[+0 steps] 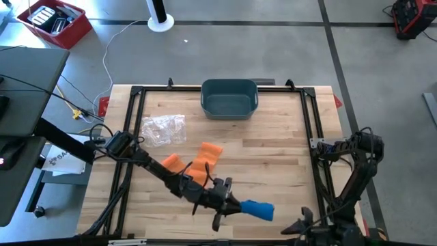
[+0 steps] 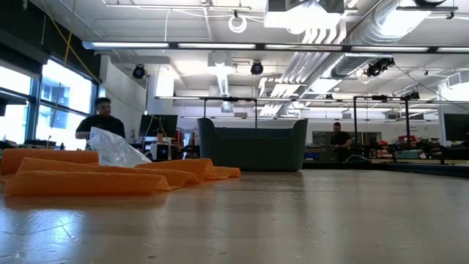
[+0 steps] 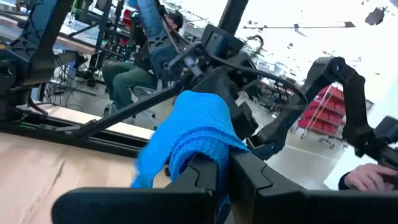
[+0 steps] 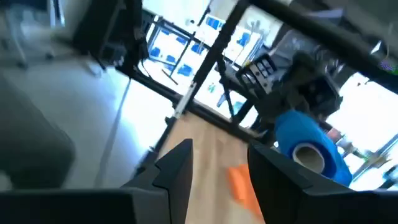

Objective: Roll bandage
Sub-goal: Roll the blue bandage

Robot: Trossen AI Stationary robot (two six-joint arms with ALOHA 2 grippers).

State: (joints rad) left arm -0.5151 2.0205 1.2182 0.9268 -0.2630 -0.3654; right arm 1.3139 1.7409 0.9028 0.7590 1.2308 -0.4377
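L gripper clamps blue bandage (no label).

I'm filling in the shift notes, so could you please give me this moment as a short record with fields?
Left gripper: over the table's near edge, shut on the blue bandage roll
Right gripper: moving above the table's right near part, jaws apart, holding nothing
Orange bandage: lying loose in folds on the table, left of centre
Plastic bag: clear, crumpled, behind the orange bandage
Bin: dark, at the far edge, nothing visible inside
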